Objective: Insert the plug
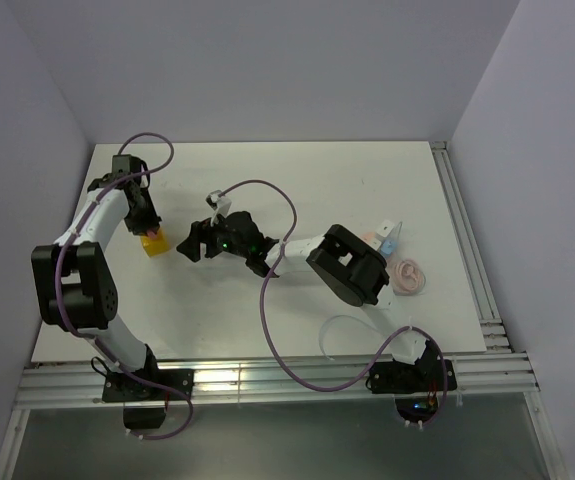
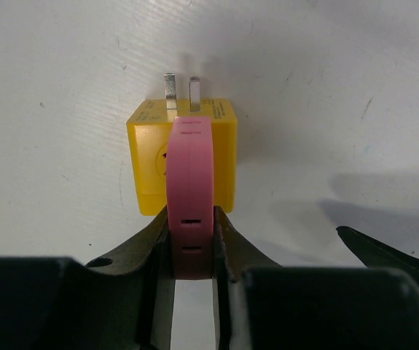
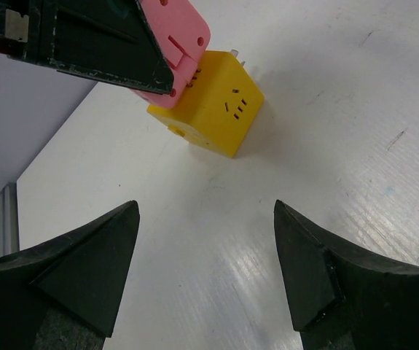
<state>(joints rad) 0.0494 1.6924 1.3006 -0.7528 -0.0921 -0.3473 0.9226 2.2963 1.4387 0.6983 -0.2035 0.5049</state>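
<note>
A small light-blue plug (image 1: 390,244) lies at the table's right, beside a white block (image 1: 384,229); a thin white cable (image 1: 339,327) loops near the front. Neither gripper is near it. My left gripper (image 2: 191,219) is shut on a flat pink block (image 2: 189,168) that sits against a yellow cube (image 2: 147,153) with two metal prongs, resting on the table. In the top view that gripper (image 1: 147,226) is over the cube (image 1: 154,243). My right gripper (image 3: 205,208) is open and empty, low over the table, facing the yellow cube (image 3: 209,109) from a short distance; in the top view it (image 1: 191,243) is just right of the cube.
A round pink coiled piece (image 1: 408,275) lies right of the right arm's elbow. Metal rails (image 1: 467,250) run along the table's right edge and front edge. Purple cables arch over both arms. Walls close the back and sides.
</note>
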